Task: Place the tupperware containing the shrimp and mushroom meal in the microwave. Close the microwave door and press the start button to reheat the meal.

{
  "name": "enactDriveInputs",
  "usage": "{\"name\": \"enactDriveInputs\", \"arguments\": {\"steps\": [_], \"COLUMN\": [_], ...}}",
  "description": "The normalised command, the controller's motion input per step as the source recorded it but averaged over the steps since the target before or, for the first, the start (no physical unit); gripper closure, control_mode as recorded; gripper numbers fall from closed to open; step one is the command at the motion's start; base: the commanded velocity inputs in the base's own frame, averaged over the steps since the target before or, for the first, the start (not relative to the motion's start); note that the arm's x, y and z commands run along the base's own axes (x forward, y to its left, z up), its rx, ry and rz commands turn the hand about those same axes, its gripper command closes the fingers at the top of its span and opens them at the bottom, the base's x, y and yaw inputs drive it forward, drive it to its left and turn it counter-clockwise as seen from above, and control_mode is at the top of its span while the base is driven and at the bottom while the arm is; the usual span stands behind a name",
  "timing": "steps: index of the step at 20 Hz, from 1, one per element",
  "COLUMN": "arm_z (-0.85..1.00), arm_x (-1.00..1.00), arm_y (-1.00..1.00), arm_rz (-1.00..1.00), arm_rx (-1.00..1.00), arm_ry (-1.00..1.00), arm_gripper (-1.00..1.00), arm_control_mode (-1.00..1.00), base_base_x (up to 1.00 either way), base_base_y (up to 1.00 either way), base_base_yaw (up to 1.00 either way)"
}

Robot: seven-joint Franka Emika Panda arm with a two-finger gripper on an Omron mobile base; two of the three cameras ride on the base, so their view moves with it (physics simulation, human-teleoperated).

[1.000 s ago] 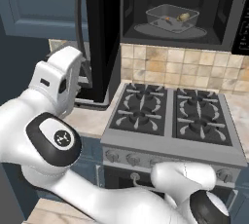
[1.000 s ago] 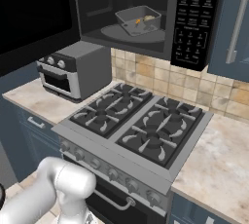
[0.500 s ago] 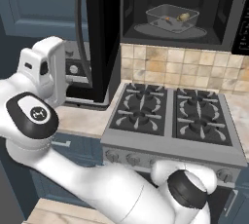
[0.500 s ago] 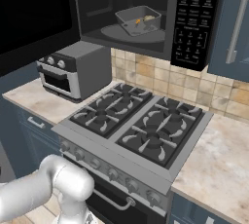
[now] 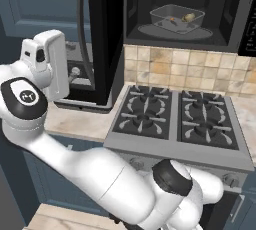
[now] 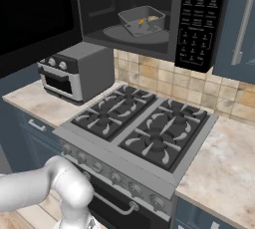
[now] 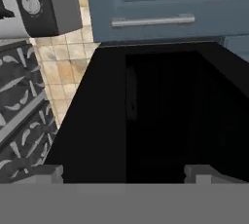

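Now my arm has swung further out past the left of the microwave (image 5: 180,11); over the last second the wrist in the left base view has slid leftward and the hand has come round to face the door (image 5: 102,39). I read that as lining up for the close-the-door step, since placing looks finished: the tub (image 5: 177,18) sits on the turntable inside the microwave, the shrimp (image 6: 142,22) and mushroom bits in it, nothing touching it.

The gripper (image 7: 124,172) is wide open and empty, its two tips spread at the bottom of the hand view, the door's black face right ahead of them; contact I can't confirm.

The door stands swung out to the microwave's left, roughly square to the opening. Its long axis is horizontal, out from the microwave; the bar handle (image 5: 84,34) is vertical. The tub's long axis runs across the microwave's cavity, slightly skewed.
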Motion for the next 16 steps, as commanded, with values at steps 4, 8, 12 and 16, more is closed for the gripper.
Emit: {"name": "enactDriveInputs", "arguments": {"steps": [4,8,12,16], "arm_z": [0.0,0.0,0.0,0.0], "arm_x": [0.42,0.04,-0.17,-0.4], "arm_y": [-0.01,-0.31,-0.72,-0.99], "arm_rz": [-0.19,-0.25,-0.3,-0.3], "arm_rx": [-0.07,-0.04,0.0,0.0], "arm_ry": [0.12,0.08,0.02,0.0], "arm_gripper": [-1.0,-1.0,-1.0,-1.0], "arm_control_mode": [-1.0,-1.0,-1.0,-1.0], "base_base_x": [0.0,0.0,0.0,0.0], "base_base_y": [0.0,0.0,0.0,0.0], "base_base_yaw": [0.0,0.0,0.0,0.0]}}
